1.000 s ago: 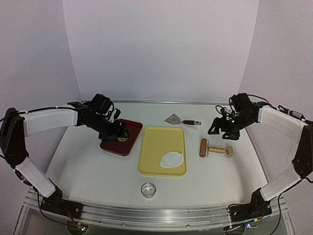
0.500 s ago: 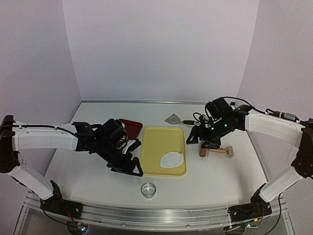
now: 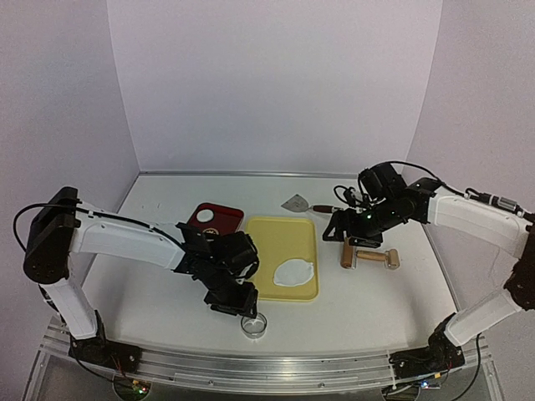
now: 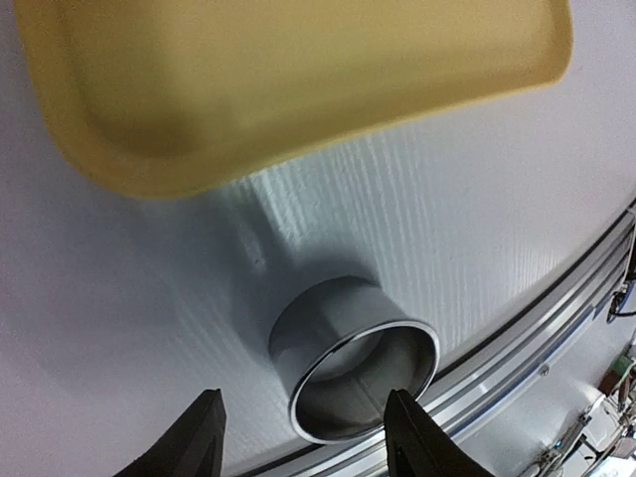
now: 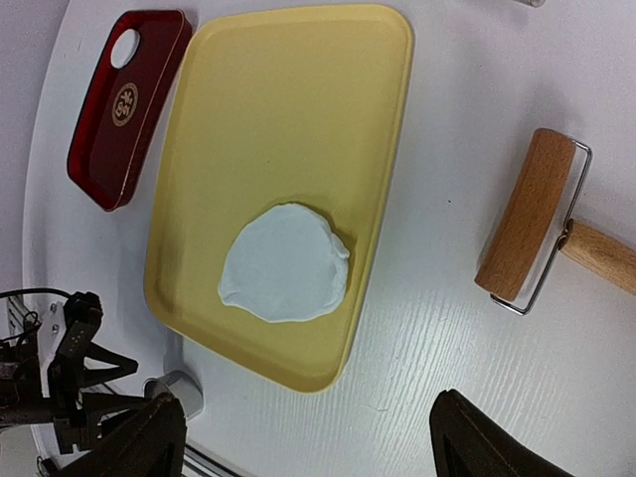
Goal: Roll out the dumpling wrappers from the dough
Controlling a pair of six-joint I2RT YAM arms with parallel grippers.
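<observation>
The dough (image 3: pixel 294 272) is a thin white roundish sheet on the near part of the yellow tray (image 3: pixel 276 238); it also shows in the right wrist view (image 5: pixel 286 263). One dumpling wrapper (image 3: pixel 205 216), a small white disc, lies on the dark red tray (image 3: pixel 219 224) and shows in the right wrist view (image 5: pixel 126 47). My left gripper (image 3: pixel 240 306) is open, low over the table just beside the shiny ring cutter (image 3: pixel 253 324); in the left wrist view its fingers (image 4: pixel 195 439) straddle the near side of the cutter (image 4: pixel 358 373) without touching it. My right gripper (image 3: pixel 351 230) is open and empty above the table by the rolling pin (image 3: pixel 368 255).
The wooden rolling pin (image 5: pixel 532 224) lies right of the yellow tray (image 5: pixel 288 119). A metal scraper (image 3: pixel 299 203) with a dark handle lies behind the yellow tray. The ring cutter stands close to the table's near edge and its aluminium rail (image 4: pixel 556 338).
My left arm has swung from the red tray forward and right to the ring cutter at the near edge. My right arm has moved left to above the rolling pin.
</observation>
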